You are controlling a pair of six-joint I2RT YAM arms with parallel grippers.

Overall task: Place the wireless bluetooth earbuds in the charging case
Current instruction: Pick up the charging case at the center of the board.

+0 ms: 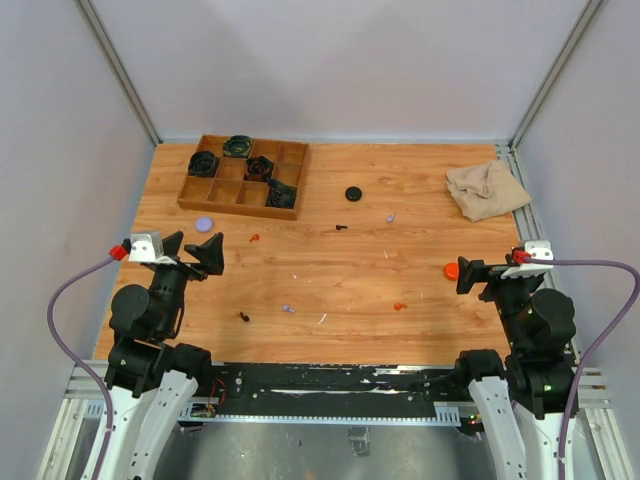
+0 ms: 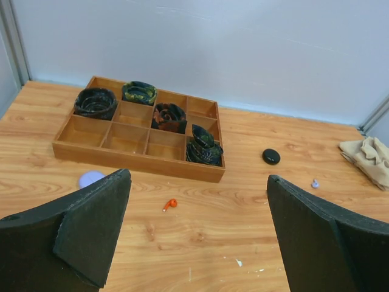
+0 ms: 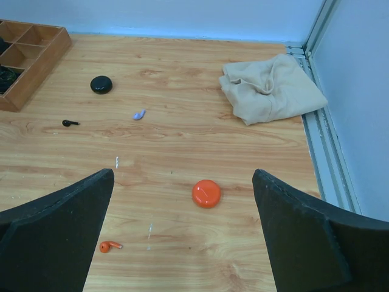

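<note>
Both spread, empty: left hand (image 2: pixel 197 177), right hand (image 3: pixel 182 173) (earbuds (image 1: pixel 399 305) loose mid-frame on tabletop (image 1: pixel 420 230); orange case (image 1: pixel 451 269) right).

Legible text, labels, brands, numbers, signs: none found. Round cases, wooden tray (image 1: pixel 243 176), cloth (image 1: pixel 487 189) and desk (image 1: pixel 330 280) carry no readable markings in any view.

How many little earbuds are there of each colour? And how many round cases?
Black earbuds: 2
Lavender earbuds: 2
Orange earbuds: 2
Round cases: 3 (one black, one lavender, one orange)
Total: 9
</note>
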